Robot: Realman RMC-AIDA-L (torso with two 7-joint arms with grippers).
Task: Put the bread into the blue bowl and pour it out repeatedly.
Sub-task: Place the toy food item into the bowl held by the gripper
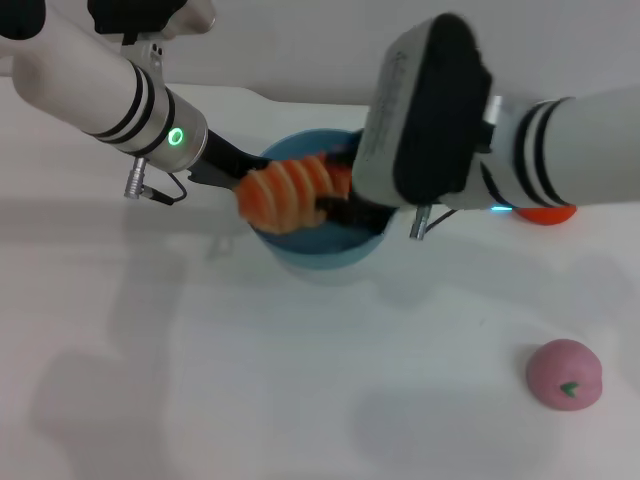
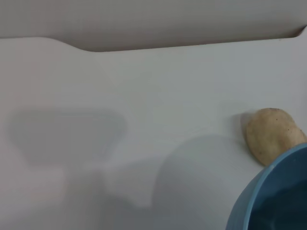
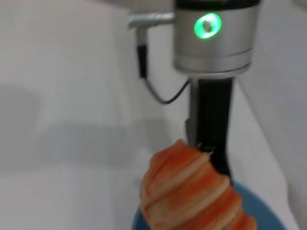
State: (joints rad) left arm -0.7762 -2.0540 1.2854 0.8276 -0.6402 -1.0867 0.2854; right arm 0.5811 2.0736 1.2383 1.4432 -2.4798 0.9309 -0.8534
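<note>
Nearest the head camera is a pink round toy (image 1: 565, 374) with a small green mark, lying on the white table (image 1: 200, 380) well apart from the blue bowl (image 1: 320, 255) and on the robot's right of it. Beyond it the bowl stands on the table, with both arms meeting over it. The bread (image 1: 290, 192), orange with cream stripes, is held over the bowl's left rim, tilted, partly above the bowl's inside. The right gripper (image 1: 335, 200) reaches into the bowl from the right, and its dark fingers appear to be closed on the bread's right end, though the bulky wrist housing hides much of the grasp. The left gripper (image 1: 245, 172) comes to the bowl's left rim from the left, a green light glowing on its wrist; whether its fingers are apart or together cannot be told. An orange-red object (image 1: 548, 213) peeks out behind the right arm, to the right of the bowl.

From the left wrist, only an arc of the blue bowl (image 2: 268, 201) shows, standing on the table (image 2: 120, 96). A small round beige lump (image 2: 272, 134) lies on the table just beside the bowl's outer wall.

From the right wrist, the bread (image 3: 192, 191) fills the foreground, raised over the blue bowl (image 3: 266, 211). The left gripper (image 3: 214, 143), black below a silver wrist with a green ring light, reaches down just behind the bread to the bowl's rim.
</note>
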